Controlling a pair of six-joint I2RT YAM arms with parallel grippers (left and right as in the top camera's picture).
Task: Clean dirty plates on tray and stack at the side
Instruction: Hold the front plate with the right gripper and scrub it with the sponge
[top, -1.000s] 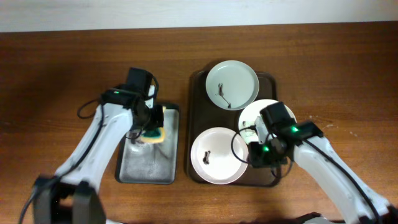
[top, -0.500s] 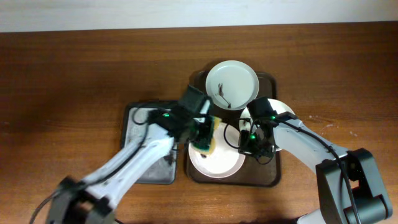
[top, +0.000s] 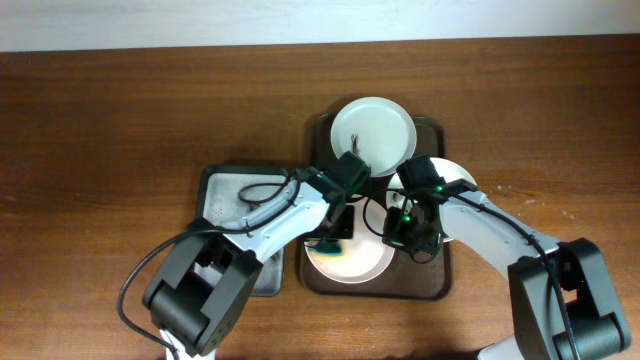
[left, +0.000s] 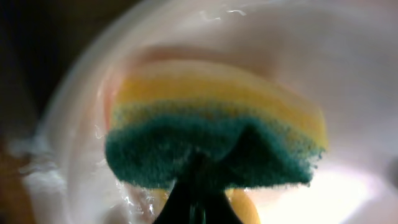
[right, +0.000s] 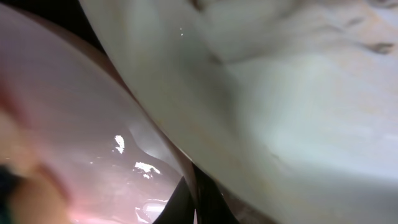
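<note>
Left pincer (top: 334, 238) clamps green-yellow sponge (left: 214, 137) onto plate (top: 368, 262) beneath; right pincer (top: 398, 232) pinches that plate's rim.

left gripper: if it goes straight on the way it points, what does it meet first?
The left gripper is shut on the sponge, so the sponge would lead into the front plate right behind it. They may be touching; depth is unclear.

The sponge (left: 211, 130) hides the left hand's (left: 196, 186) fingertips and much of the front plate (left: 354, 87)
</note>
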